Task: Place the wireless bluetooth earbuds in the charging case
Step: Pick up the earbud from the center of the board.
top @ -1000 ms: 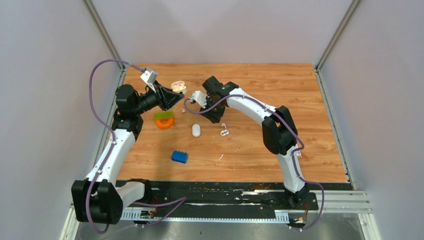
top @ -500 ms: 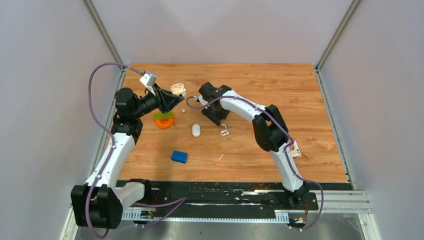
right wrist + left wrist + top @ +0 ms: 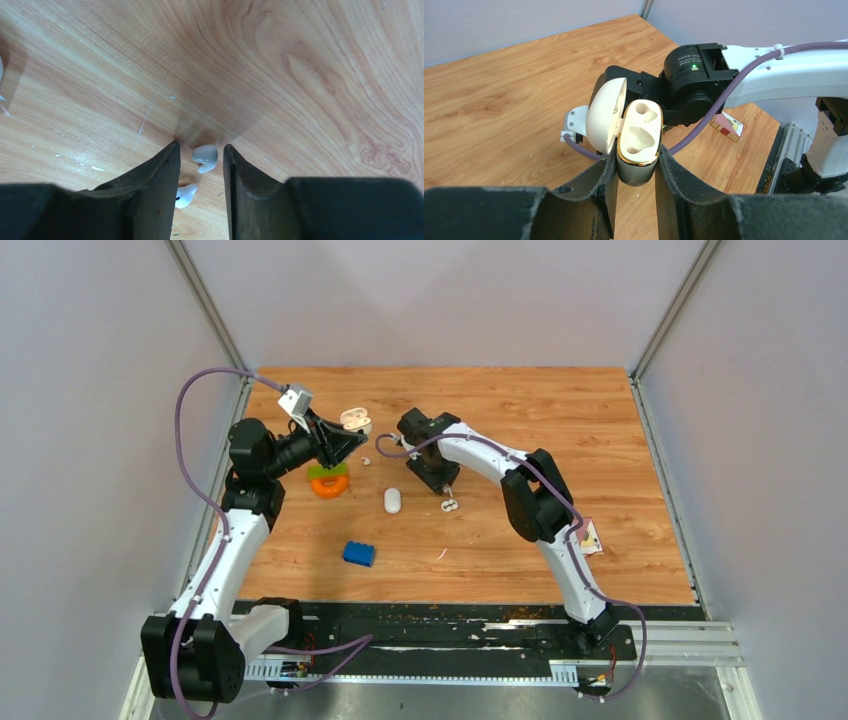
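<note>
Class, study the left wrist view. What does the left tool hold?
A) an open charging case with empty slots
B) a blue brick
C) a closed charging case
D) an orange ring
A: the left tool grips the charging case, lid open, slots bare.

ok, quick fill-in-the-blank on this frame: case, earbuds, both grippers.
1. The left gripper is shut on the charging case, whose lid is ____.
2. Both sockets in the case are ____.
3. The right gripper is open, with one earbud lying ____ its jaws on the table.
4. The right wrist view shows ____ earbuds.
Missing words: open; empty; between; two.
</note>
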